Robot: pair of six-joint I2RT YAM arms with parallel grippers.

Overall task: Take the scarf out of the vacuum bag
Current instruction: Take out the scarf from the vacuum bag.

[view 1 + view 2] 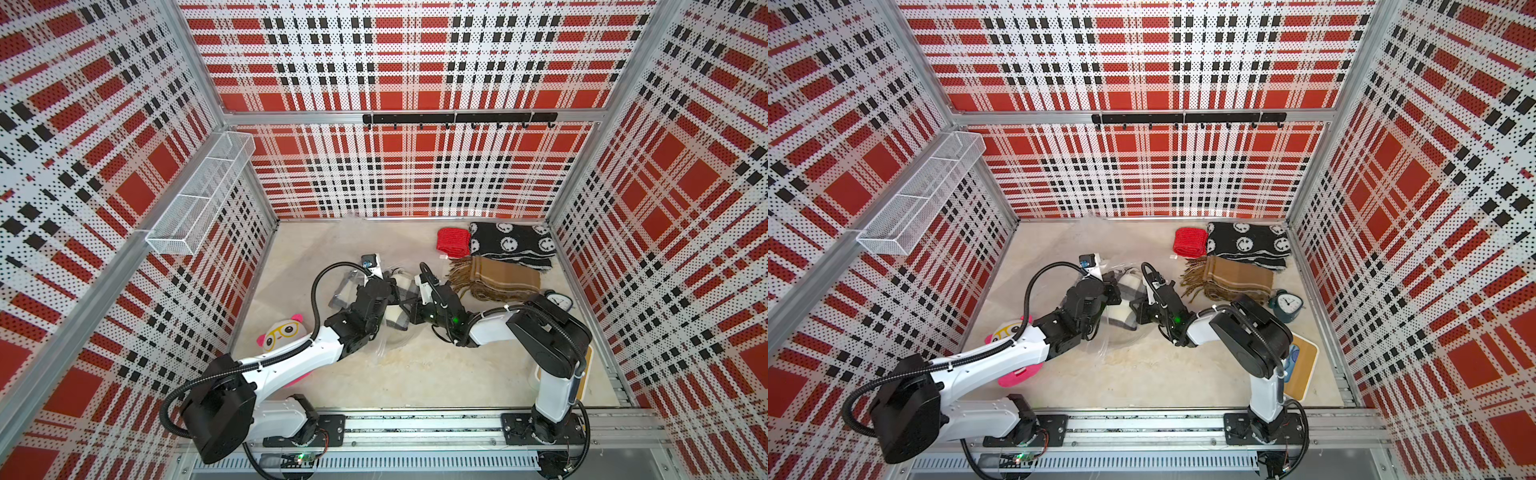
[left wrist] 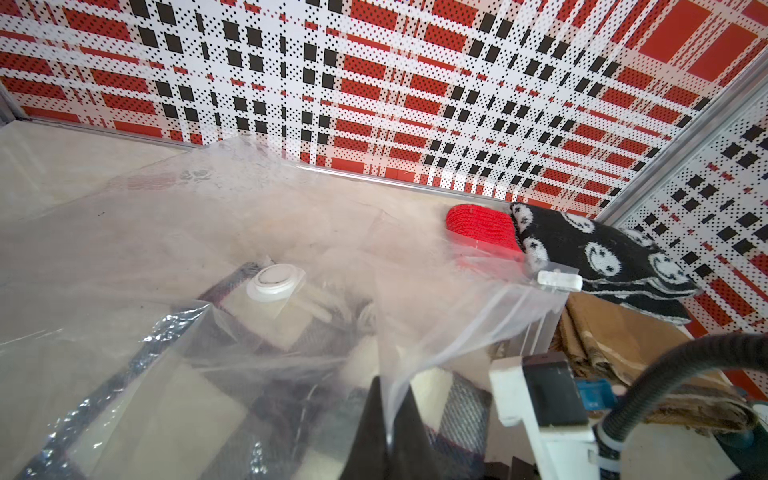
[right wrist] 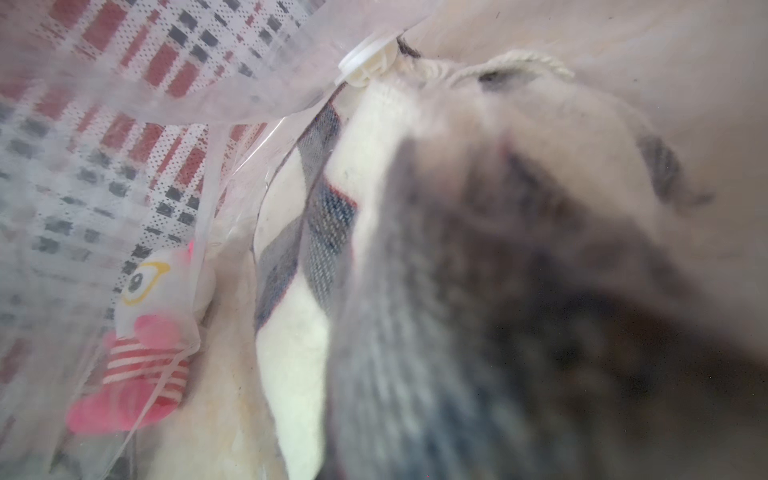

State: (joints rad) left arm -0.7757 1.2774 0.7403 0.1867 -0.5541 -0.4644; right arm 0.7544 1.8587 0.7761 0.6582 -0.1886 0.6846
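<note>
Mid-surface (image 1: 436,382), between the two arms, we see the vacuum bag (image 2: 208,232) lying crumpled, clear and glossy, with its white valve (image 2: 275,281) on the upper face. We tag the scarf (image 1: 395,318), cream with grey plaid, as inside the bag: the left wrist view shows it through the film, and in both top views a fold shows between the arms' tips. We mark the left claw (image 2: 388,388) as pressed together, pinching the bag's edge film, which rises from between its fingers. We put the right claw (image 1: 409,309) at the scarf. Its wrist view is filled with blurred scarf fabric and the fingers are hidden, but it is closed, gripping the scarf. Far right corner: a red knit piece (image 1: 453,242), a black smiley scarf (image 1: 511,245) and a brown fringed scarf (image 1: 503,282), all close together, with a clock (image 1: 561,302) just beside the brown one. A white and pink plush (image 1: 280,332) lies partly under the left arm.
</note>
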